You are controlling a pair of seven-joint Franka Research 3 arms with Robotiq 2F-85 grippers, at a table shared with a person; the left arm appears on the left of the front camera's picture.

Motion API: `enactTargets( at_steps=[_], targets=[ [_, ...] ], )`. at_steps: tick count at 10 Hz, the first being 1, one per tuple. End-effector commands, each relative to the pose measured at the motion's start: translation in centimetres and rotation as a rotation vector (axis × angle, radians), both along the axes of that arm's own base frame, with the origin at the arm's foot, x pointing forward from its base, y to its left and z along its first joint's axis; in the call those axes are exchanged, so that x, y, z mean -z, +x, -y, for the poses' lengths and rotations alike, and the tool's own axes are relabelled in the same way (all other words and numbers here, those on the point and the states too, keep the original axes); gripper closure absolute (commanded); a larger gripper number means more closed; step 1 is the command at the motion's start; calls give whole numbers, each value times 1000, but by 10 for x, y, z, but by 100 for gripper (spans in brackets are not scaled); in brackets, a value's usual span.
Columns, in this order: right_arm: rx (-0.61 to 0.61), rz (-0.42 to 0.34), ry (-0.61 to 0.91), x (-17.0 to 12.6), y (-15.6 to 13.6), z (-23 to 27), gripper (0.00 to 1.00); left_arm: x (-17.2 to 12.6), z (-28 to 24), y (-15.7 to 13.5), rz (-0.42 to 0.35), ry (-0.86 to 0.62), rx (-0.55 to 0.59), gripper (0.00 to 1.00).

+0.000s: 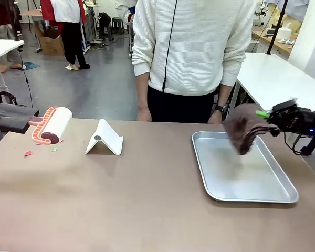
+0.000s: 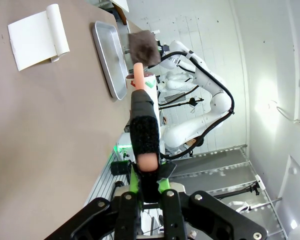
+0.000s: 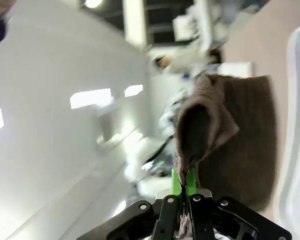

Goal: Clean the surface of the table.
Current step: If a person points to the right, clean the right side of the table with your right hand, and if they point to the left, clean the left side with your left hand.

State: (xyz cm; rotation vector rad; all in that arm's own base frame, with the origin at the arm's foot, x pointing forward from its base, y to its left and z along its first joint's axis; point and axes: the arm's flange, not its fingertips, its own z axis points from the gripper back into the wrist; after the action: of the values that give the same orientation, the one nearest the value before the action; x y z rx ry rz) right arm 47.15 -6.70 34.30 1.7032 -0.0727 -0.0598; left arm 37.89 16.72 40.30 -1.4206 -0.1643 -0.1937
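Note:
The brownish-tan table (image 1: 147,210) carries small red (image 1: 28,153) and green (image 1: 54,149) scraps near its left end. My left gripper (image 1: 26,119) is shut on the salmon handle of a lint roller (image 1: 51,126), whose white roll hovers just above the scraps. In the left wrist view the gripper (image 2: 144,170) clamps the handle and the roller (image 2: 140,82) points away. My right gripper (image 1: 263,114) is shut on a brown cloth (image 1: 241,130) hanging over the metal tray (image 1: 252,195). The right wrist view shows the gripper (image 3: 182,182) pinching the cloth (image 3: 230,140).
A white folded stand (image 1: 105,139) sits left of centre. A person in a white sweater stands at the far edge, hands (image 1: 143,114) near the table rim. The silver tray takes up the right side. White-topped tables stand behind, right and left.

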Motion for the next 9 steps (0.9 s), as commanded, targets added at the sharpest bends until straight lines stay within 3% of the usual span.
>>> enactTargets(
  at_steps=[1,2,4,7,8,9],
  targets=[
    [-105,-3,231,-18,-11,25,97,-2,0,-4,20,-9,10,100],
    [-147,0,305,-30,-25,37,97,-2,0,-4,20,-9,10,100],
    [-132,40,297,-40,-48,69,97,-2,0,-4,20,-9,10,100],
    [-27,76,280,-29,-77,128,97,-2,0,-4,20,-9,10,100],
    [29,65,252,-20,-76,132,97,-2,0,-4,20,-9,10,100],
    [11,62,230,-15,-75,130,97,-2,0,-4,20,-9,10,100]
  ],
)
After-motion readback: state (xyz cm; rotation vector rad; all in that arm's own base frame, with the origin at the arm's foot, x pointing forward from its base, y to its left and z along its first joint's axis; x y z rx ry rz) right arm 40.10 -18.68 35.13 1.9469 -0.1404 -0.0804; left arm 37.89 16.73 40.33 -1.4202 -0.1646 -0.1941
